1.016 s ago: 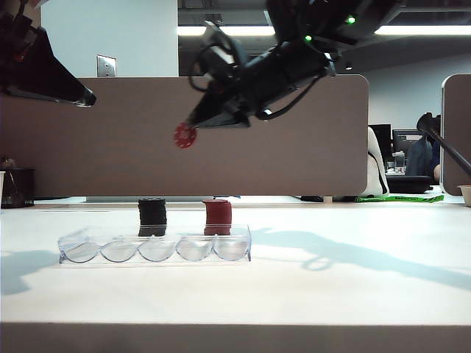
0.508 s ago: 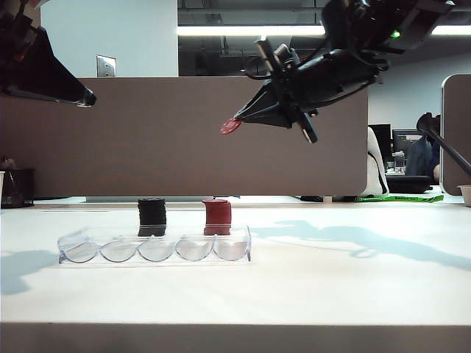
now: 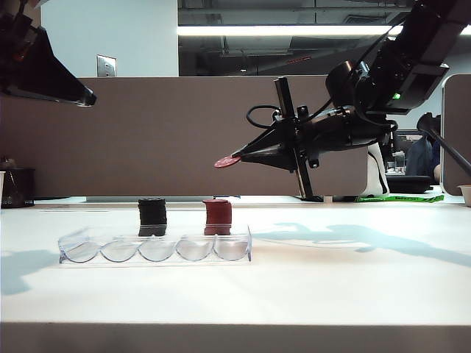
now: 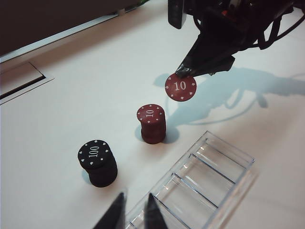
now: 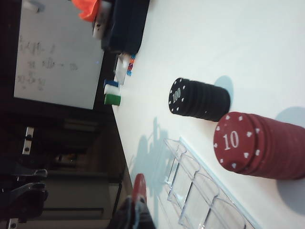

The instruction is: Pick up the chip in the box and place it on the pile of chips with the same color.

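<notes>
**One red chip aloft, two stacks waiting on the counter**

Two claws are in play. The right claw (image 3: 237,157) hangs in mid-air above the white counter (image 3: 353,279), pinched shut on the rim of the chip (image 3: 227,161), a dark-red disc with a white "10". In the exterior view the chip lies nearly flat and shows only as a thin sliver, up and slightly to the right of the pile of red chips (image 3: 218,217). In the left wrist view its face reads plainly (image 4: 180,88), while in the right wrist view only a red edge (image 5: 139,188) shows between the dark fingertips, most of which are cut off by the frame.

The left claw (image 4: 134,212) is high at the far left, well apart from everything. Only its two fingertips enter its own wrist view, spread with a clear gap and nothing between them. In the exterior view its body is a dark wedge cut off by the frame edge.

The pile of red chips stands on the counter just behind the box (image 3: 154,248), near its right end. A black chip stack (image 3: 152,216) marked "100" stands beside it, apart. The clear box shows five scalloped grooves with nothing visible in them. Its transparent walls are hard to trace, and both wrist views crop it.
</notes>
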